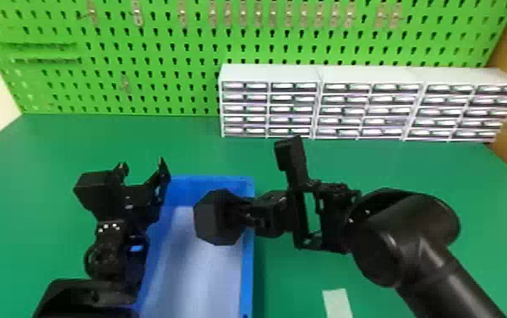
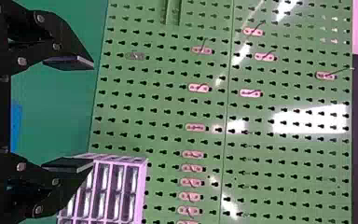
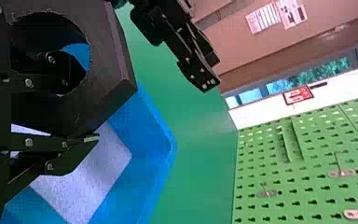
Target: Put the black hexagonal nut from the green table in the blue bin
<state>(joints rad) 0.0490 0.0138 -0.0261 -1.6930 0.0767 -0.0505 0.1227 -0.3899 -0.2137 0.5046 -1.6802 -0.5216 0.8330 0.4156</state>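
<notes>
In the head view the black hexagonal nut (image 1: 219,217) hangs over the blue bin (image 1: 247,262), held by my right gripper (image 1: 244,215). The right wrist view shows the nut (image 3: 114,79) gripped across its ring wall, one finger inside the hole and the other outside, by my right gripper (image 3: 81,107); the blue bin (image 3: 161,140) with its white bottom lies below. My left gripper (image 1: 143,171) stands open and holds nothing, at the bin's left side in the head view. In the left wrist view the left gripper (image 2: 81,114) has its fingers wide apart.
White drawer cabinets (image 1: 371,105) stand at the back right against the green pegboard (image 1: 117,55). A pale piece (image 1: 337,302) lies on the green table (image 1: 290,279) to the right of the bin. My left arm stands close beside the bin's left wall.
</notes>
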